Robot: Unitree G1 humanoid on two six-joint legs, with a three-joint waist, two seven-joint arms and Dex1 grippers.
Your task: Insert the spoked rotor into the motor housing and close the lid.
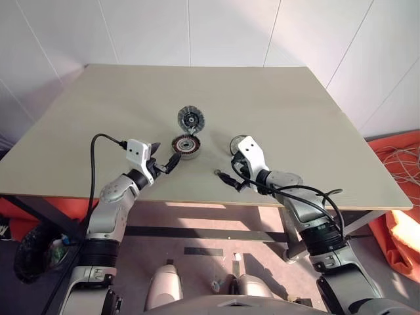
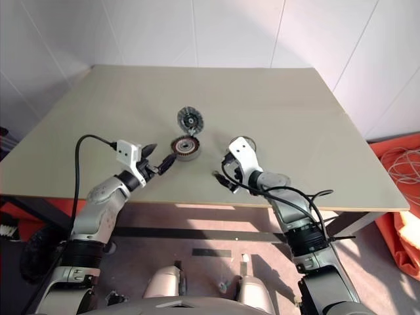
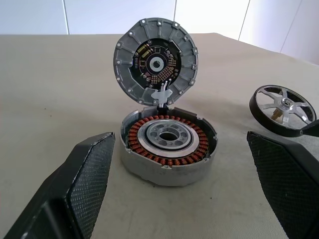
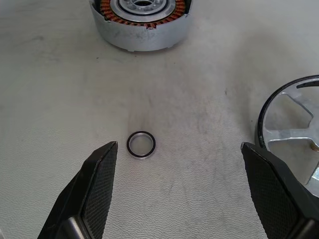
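- Rotor (image 3: 283,109) flat on table (image 1: 295,105), right of housing (image 3: 168,147), not yet in.
- Housing mid-table, windings bare; lid (image 3: 155,62) propped upright at its far edge.
- Small ring (image 4: 141,144) near side, btwn housing & rotor.
- L gripper (image 1: 164,156) open, empty, just left of housing.
- R gripper (image 4: 184,184) open, empty, above ring, rotor beside it.
- Step: reach for small ring. Next prob needs R centred & closed on ring, not rotor rim.

Ahead of the left end effector (image 3: 182,164), the motor housing (image 3: 168,152) lies unblocked, its lid (image 3: 155,62) upright behind. Between the right end effector's (image 4: 179,159) spread fingers sits a small ring (image 4: 141,144); the spoked rotor (image 4: 294,127) crowds one finger.
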